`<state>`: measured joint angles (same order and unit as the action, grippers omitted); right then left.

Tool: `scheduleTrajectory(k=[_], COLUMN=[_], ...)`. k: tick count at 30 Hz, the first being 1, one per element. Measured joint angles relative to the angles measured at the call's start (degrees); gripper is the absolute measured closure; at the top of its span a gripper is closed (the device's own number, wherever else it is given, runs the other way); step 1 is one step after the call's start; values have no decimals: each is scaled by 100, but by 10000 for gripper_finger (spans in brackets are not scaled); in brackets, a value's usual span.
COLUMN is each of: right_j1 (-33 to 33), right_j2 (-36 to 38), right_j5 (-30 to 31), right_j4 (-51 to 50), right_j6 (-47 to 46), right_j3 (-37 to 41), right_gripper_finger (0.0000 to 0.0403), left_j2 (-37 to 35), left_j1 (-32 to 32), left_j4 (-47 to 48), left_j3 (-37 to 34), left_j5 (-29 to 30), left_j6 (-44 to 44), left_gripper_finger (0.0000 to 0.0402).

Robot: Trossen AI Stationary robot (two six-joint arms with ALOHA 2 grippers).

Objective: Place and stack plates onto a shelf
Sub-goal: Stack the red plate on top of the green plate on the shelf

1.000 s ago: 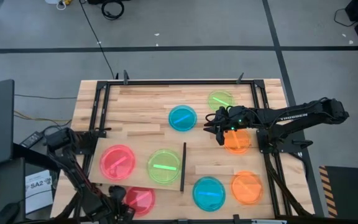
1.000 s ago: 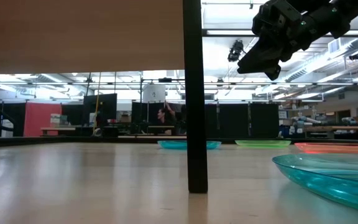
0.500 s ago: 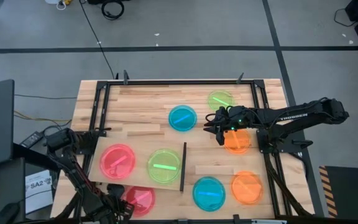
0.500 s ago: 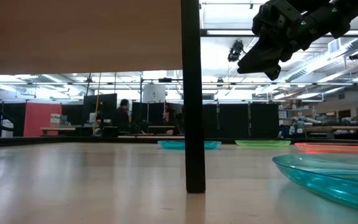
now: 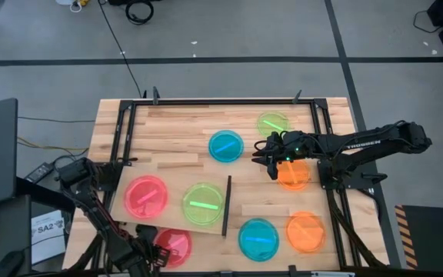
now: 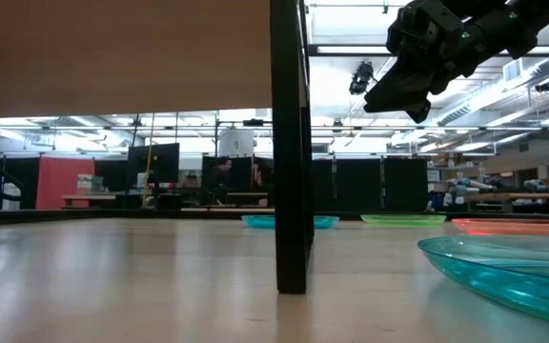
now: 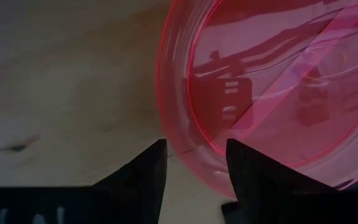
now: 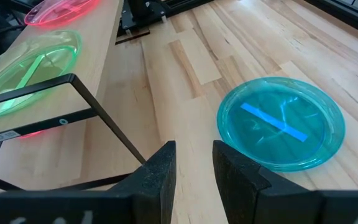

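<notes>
Left gripper [image 7: 194, 168] sits low at the table's near-left edge, jaws spread, the rim of a pink plate [image 7: 272, 93] lying between the fingertips but not pinched. That plate [image 5: 169, 245] lies almost wholly in front of the shelf [image 5: 171, 219] edge. On the shelf, beyond the jaws: a second pink plate [image 5: 145, 198] and a green plate [image 5: 203, 204], side by side, with the black strip [image 5: 225, 205] just past the green one.

Right gripper [image 5: 270, 158] hangs above the table mid-right, jaws slightly apart, holding nothing. Blue plate [image 8: 281, 123] lies just ahead of its fingertips, an orange plate [image 5: 294, 174] under the wrist, another green plate [image 5: 273, 124] farther back.
</notes>
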<state>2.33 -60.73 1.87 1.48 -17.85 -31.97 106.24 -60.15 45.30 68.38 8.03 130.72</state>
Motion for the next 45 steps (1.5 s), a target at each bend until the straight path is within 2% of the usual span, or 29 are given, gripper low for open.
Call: scheduleTrajectory(k=[7, 25, 35, 45], right_j1=[0, 0, 0, 0], right_j2=[0, 0, 0, 0], right_j5=[0, 0, 0, -1], right_j4=[0, 0, 0, 0], right_j6=[-2, 0, -2, -2], right_j3=[0, 0, 0, 0], right_gripper_finger=[291, 291, 291, 291], left_j2=[0, 296, 306, 289], left_j1=[-1, -1, -1, -1], left_j4=[-95, -175, -203, -257], left_j3=[0, 22, 13, 7], left_j5=[-2, -213, -223, -226], left_j6=[-302, -187, -147, -109], left_gripper_finger=[230, 232, 296, 338])
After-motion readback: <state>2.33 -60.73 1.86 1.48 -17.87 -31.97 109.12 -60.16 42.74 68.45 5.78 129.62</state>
